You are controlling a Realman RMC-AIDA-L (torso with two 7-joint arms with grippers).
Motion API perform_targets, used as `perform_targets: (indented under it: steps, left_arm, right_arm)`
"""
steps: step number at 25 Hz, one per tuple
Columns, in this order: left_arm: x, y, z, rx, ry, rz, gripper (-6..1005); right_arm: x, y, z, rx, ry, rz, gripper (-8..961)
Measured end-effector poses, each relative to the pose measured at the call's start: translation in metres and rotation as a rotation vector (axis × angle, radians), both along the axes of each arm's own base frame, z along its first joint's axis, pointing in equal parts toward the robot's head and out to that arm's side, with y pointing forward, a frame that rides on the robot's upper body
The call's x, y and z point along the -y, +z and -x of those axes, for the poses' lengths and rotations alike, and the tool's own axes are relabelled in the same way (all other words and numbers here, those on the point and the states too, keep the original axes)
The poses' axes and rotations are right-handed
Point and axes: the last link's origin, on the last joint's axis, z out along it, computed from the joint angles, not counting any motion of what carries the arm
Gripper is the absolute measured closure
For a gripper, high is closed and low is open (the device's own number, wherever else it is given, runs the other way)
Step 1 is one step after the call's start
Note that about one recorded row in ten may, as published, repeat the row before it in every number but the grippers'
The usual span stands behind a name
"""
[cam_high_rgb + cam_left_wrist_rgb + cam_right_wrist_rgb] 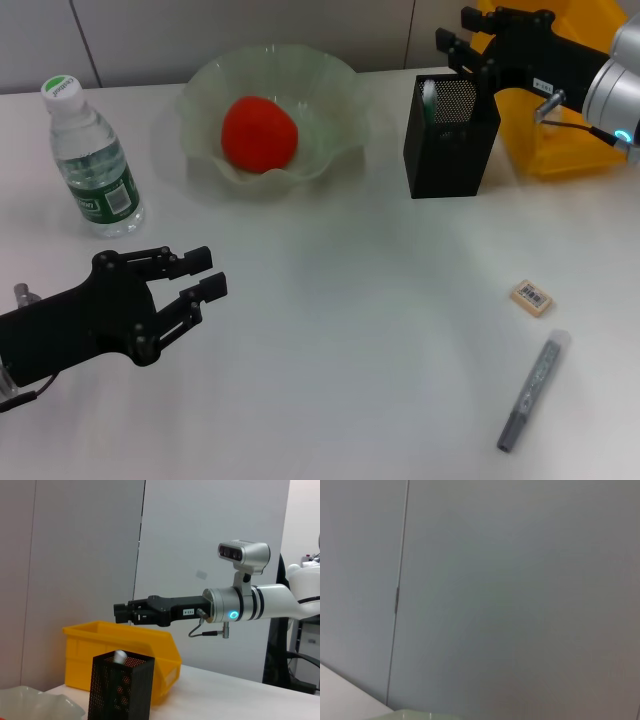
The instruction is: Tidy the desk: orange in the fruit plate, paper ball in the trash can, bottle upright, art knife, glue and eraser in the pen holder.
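Observation:
The red-orange orange (pixel 259 133) lies in the pale-green fruit plate (pixel 335 80) at the back. At the back left the bottle (pixel 90 160) stands upright. A white-topped stick, probably the glue (pixel 430 100), pokes out of the black mesh pen holder (pixel 450 150). My right gripper (pixel 458 32) hovers open and empty just above and behind the holder's rim; the left wrist view shows the same gripper (pixel 120 612) over the holder (pixel 120 690). The eraser (pixel 531 298) and the grey art knife (pixel 533 390) lie at the front right. Over the front left, my left gripper (pixel 205 273) is open and empty. The paper ball is out of view.
The yellow trash can (pixel 565 150) stands behind and to the right of the pen holder, partly covered by my right arm (pixel 600 80). White tabletop (pixel 350 330) stretches between the left gripper and the eraser. A grey wall panel fills the right wrist view.

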Motion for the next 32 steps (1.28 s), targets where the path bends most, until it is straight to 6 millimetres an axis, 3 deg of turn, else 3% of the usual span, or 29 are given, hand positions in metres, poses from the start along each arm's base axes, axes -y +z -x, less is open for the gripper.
perform_targets:
  steps: [6, 11, 14, 15, 16, 17, 18, 20, 25, 32]
  left_arm:
    - [0.001, 0.0, 0.001, 0.0, 0.006, 0.0, 698]
    - [0.002, 0.0, 0.002, 0.001, 0.004, 0.003, 698]
    - [0.003, -0.001, 0.002, 0.001, 0.003, 0.006, 698]
    - [0.004, -0.001, 0.002, 0.001, 0.004, 0.007, 698]
    - [0.004, -0.001, 0.002, 0.001, 0.004, 0.007, 698]
    - [0.004, -0.001, 0.002, 0.001, 0.003, 0.008, 698]
    - [0.004, -0.001, 0.002, 0.001, 0.003, 0.008, 698]
    - [0.003, -0.001, 0.001, 0.0, -0.001, 0.007, 698]
    - [0.003, -0.001, 0.001, -0.006, -0.018, -0.002, 698]
    - [0.004, -0.002, 0.001, -0.008, -0.022, -0.007, 697]
  right_arm:
    - [0.002, 0.007, 0.006, -0.044, -0.006, 0.006, 574]
    - [0.019, 0.015, 0.031, -0.047, -0.026, 0.11, 574]
    - [0.033, 0.02, 0.048, -0.001, -0.139, 0.219, 575]
    - [0.042, 0.023, 0.053, 0.065, -0.273, 0.29, 575]
    - [0.042, 0.023, 0.053, 0.065, -0.273, 0.29, 575]
    - [0.05, 0.029, 0.056, 0.133, -0.428, 0.344, 575]
    - [0.05, 0.029, 0.056, 0.133, -0.428, 0.344, 575]
    - [0.063, 0.04, 0.066, 0.197, -0.618, 0.383, 575]
    - [0.074, 0.047, 0.08, 0.259, -0.702, 0.418, 577]
    - [0.07, 0.037, 0.072, 0.285, -0.804, 0.521, 584]
